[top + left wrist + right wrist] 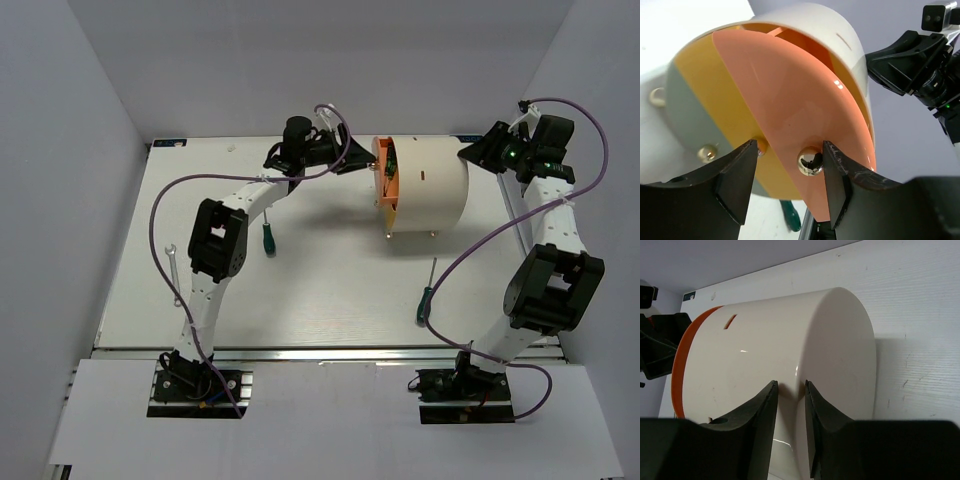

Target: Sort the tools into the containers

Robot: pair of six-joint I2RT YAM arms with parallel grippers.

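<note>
Bearing white drum (430,185), pale table (330,290), grey walls (60,120)

White table (330,320), holding: one white drum (435,185) lying on its side at 1 o'clock from table centre, its orange face (392,190) turned to 9 o'clock. Left gripper (368,160) sits at that face, and right gripper (470,152) at the drum's 2 o'clock corner. Loose tools: green-handled screwdriver (267,238) at 9 o'clock from centre, thin-shafted screwdriver (427,292) at 4 o'clock, and silver wrench (172,262) near the 9 o'clock edge.
</note>
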